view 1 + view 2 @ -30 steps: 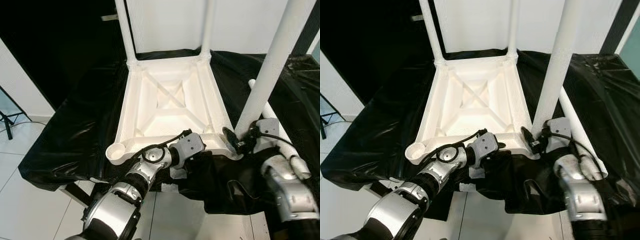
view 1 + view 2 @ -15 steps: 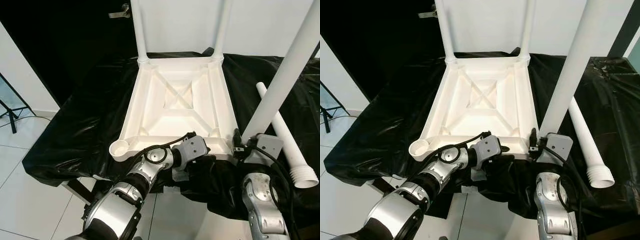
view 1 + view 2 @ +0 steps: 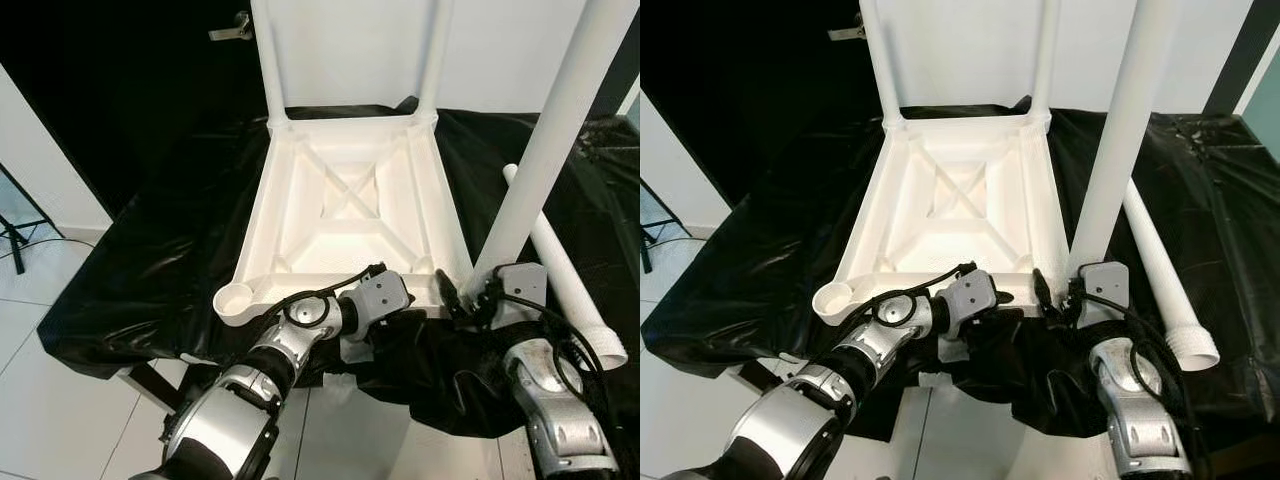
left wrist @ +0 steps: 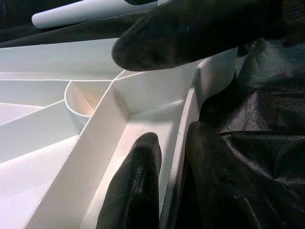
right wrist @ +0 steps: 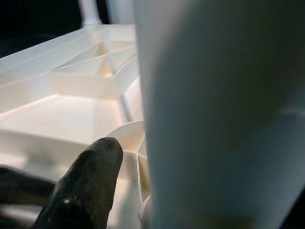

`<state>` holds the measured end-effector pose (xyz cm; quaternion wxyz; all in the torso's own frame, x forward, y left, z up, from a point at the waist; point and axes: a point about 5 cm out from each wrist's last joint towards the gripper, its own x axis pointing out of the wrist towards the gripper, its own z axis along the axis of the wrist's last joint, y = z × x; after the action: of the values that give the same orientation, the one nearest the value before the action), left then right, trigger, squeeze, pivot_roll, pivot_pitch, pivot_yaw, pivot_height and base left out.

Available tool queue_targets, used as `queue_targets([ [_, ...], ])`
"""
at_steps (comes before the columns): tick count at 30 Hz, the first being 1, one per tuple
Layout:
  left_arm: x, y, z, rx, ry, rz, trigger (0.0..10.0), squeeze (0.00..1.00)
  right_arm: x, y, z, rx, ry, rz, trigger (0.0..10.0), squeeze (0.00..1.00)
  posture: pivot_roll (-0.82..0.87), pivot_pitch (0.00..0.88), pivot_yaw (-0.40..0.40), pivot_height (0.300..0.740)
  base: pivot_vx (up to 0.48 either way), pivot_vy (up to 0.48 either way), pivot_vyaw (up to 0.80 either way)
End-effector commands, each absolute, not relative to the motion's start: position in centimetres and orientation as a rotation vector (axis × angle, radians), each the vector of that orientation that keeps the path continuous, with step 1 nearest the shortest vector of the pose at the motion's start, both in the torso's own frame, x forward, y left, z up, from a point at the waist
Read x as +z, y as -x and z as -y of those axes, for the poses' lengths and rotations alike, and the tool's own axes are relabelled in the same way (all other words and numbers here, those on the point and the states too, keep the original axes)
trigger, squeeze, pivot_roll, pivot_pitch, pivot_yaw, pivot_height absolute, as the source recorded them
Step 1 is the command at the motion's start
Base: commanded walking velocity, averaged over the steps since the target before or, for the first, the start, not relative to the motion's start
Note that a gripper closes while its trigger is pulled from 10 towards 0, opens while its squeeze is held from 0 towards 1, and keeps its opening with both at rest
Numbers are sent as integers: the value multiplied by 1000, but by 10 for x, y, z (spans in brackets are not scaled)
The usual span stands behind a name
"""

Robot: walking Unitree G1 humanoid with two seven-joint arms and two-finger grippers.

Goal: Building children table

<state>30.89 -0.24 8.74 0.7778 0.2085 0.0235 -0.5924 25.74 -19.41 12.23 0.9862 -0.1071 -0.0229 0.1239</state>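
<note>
The white children's table top (image 3: 350,215) lies upside down on a black cloth. Two white legs (image 3: 268,60) stand in its far corners. A third leg (image 3: 545,130) stands upright in the near right corner. My right gripper (image 3: 462,298) is open around the foot of that leg; one black finger (image 5: 90,181) shows beside it. My left gripper (image 4: 174,138) is shut on the near rim of the table top, one finger inside the wall and one outside. The near left corner socket (image 3: 236,300) holds nothing. A loose fourth leg (image 3: 1160,275) lies on the cloth to the right.
The black cloth (image 3: 150,250) covers the whole work surface and hangs over its front edge. White tiled floor (image 3: 40,400) lies below on the left. A white wall stands behind the far legs, with a dark doorway to its left.
The head camera has shifted, so the whole scene sits differently. My right wrist has moved a little around the foot of the leg. The left gripper keeps its hold on the rim.
</note>
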Motion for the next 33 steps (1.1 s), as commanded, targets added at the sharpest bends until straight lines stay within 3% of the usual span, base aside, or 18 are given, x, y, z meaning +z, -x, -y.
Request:
queue_targets([
  [1, 62, -302, -10, -1258, -460, -188, 7922, 0, 121, -258, 191, 310, 196, 26, 10000, 0, -170, 0, 62, 740, 0, 0, 0],
  [7, 63, -303, -11, -1257, -462, -188, 7961, 0, 138, -262, 202, 445, 218, 49, 10000, 0, -169, 0, 64, 740, 0, 0, 0],
  [8, 62, -303, -11, -1257, -463, -188, 7961, 0, 139, -260, 200, 494, 219, 38, 0, 0, -167, 0, 66, 740, 0, 0, 0],
  [10, 62, -303, -12, -1257, -464, -189, 7961, 0, 138, -255, 194, 596, 224, 14, 0, 0, -165, 0, 65, 740, 0, 0, 0],
  [15, 62, -302, -12, -1257, -464, -190, 7961, 0, 129, -252, 188, 612, 195, -28, 0, 0, -165, 0, 64, 740, 0, 0, 0],
  [18, 62, -302, -13, -1257, -464, -189, 7961, 0, 110, -242, 171, 611, 148, -78, 0, 0, -161, 0, 63, 740, 0, 0, 0],
  [23, 61, -302, -14, -1260, -467, -190, 7922, 0, 103, -244, 164, 414, 44, -45, 0, 0, -163, 0, 62, 740, 0, 0, 0],
  [25, 62, -302, -13, -1260, -472, -190, 7961, 0, 98, -239, 156, 202, 2, 12, 0, 0, -160, 0, 63, 740, 0, 0, 0],
  [26, 62, -302, -13, -1260, -472, -190, 7961, 0, 98, -239, 156, 202, 2, 12, 0, 0, -160, 0, 63, 740, 0, 0, 0],
  [27, 63, -303, -11, -1260, -467, -185, 7922, 0, 107, -233, 158, -21, 26, 128, 0, 0, -154, 0, 67, 740, 0, 0, 0],
  [28, 64, -303, -11, -1261, -465, -184, 7882, 0, 111, -234, 163, -88, 44, 148, 0, 0, -154, 0, 68, 740, 0, 0, 0],
  [33, 63, -302, -12, -1266, -467, -188, 7843, 0, 115, -237, 181, -204, 83, 148, 0, 0, -164, 0, 75, 740, 0, 0, 0],
])
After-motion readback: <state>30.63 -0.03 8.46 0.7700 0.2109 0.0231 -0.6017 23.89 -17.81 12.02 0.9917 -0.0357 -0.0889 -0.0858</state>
